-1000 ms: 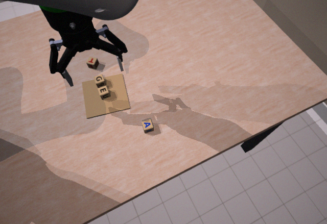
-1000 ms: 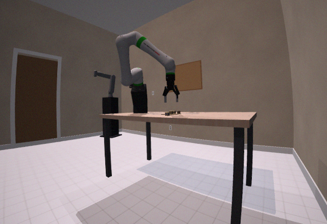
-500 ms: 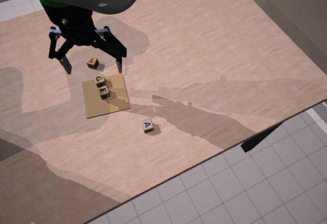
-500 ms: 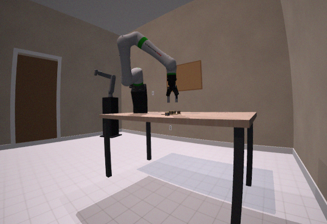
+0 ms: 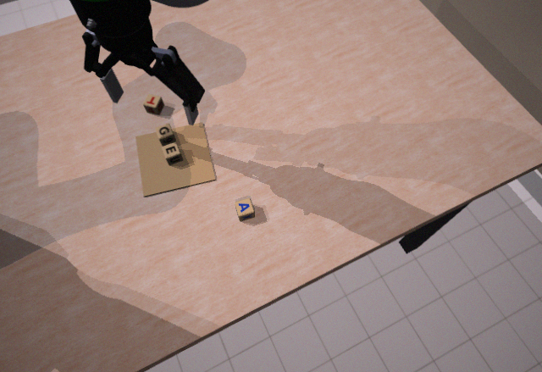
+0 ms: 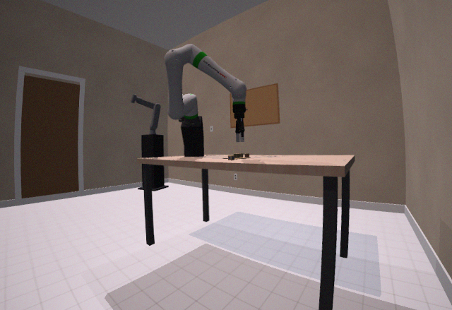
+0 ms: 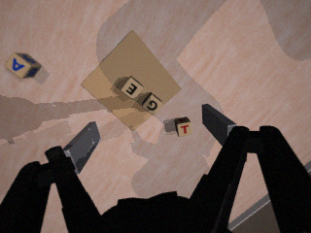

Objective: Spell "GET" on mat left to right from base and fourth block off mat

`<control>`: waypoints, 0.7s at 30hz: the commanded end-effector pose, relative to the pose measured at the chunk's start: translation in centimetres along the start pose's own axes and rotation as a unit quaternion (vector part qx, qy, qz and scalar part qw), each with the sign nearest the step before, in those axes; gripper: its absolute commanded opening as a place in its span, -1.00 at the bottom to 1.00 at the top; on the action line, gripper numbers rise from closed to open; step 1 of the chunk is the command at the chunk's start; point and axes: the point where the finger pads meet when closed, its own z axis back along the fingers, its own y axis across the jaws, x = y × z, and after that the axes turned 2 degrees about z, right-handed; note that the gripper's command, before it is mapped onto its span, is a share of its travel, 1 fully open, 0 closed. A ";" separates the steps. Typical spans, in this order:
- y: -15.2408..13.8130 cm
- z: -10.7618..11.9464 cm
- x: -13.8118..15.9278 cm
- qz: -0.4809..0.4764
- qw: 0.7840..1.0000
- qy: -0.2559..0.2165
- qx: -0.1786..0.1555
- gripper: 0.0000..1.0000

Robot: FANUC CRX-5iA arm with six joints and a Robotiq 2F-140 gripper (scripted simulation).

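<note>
A FANUC arm's pincer hangs above the wooden surface with its fingers spread to their widest and nothing between them. In the top view it stands over the ground just beyond the tan mat, with the T block lying on the bare wood between and below the two fingertips, untouched by either. The T block's red letter faces up, and the block sits off the mat, near its far edge.

On the mat, the G block and the E block lie flat, side by side and touching, both with dark letters on their top faces. The G block is close to the mat's far edge, nearest the T block; the E block lies toward the mat's middle. The wrist view shows the same pair, the E block and the G block, on the mat, with the T block just off its corner.

The A block, lettered in blue, rests alone on the wood, well apart from the mat. From the exterior view, the pincer is well above the blocks.
</note>
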 end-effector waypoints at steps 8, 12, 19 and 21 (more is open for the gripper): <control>1.1 -0.1 1.4 -0.150 0.989 0.003 -0.007 1.00; 1.4 -0.1 1.8 -0.195 0.981 0.003 -0.007 1.00; 2.1 -0.2 2.6 -0.278 0.961 0.002 -0.008 1.00; 2.2 -0.2 2.8 -0.300 0.954 0.002 -0.008 1.00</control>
